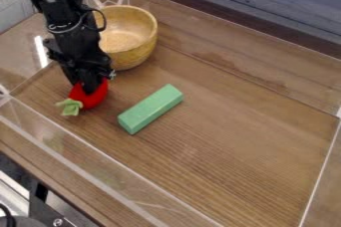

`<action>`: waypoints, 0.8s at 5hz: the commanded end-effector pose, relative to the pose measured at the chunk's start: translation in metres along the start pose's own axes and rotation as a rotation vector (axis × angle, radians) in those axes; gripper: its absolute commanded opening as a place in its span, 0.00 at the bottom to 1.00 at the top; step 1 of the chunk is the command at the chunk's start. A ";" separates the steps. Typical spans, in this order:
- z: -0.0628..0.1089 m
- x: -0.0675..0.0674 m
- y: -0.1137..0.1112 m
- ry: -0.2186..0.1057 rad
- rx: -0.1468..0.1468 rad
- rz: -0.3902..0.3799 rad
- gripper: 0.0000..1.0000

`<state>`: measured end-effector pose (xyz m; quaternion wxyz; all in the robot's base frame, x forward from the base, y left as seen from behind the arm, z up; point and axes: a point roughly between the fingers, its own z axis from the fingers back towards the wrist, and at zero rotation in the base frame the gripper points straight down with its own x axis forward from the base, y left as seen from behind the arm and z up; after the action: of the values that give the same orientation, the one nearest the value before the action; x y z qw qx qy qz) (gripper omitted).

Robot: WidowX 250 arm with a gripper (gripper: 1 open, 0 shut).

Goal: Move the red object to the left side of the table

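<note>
Claw around red toy fruit, left of green block

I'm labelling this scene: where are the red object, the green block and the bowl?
Red object point(92, 94): camera view, its red side.
Green block point(151, 110): camera view, middle of its top.
Bowl point(143, 56): camera view, right wall.

Probably a lab: robot arm above walled tabletop

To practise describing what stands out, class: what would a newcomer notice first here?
The glossy red fruit at the left, in the dark end effector, draws the eye first. Next come the bright green block near the middle and the yellowish bowl behind the arm.
</note>
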<state>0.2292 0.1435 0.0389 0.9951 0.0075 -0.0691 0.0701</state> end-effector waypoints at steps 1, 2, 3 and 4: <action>0.002 0.001 0.003 -0.002 0.014 0.002 0.00; 0.000 0.000 0.002 0.006 0.014 0.006 0.00; -0.001 -0.001 0.001 0.016 0.015 0.010 0.00; -0.001 -0.001 0.000 0.025 0.013 0.016 0.00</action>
<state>0.2273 0.1421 0.0348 0.9951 0.0078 -0.0547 0.0817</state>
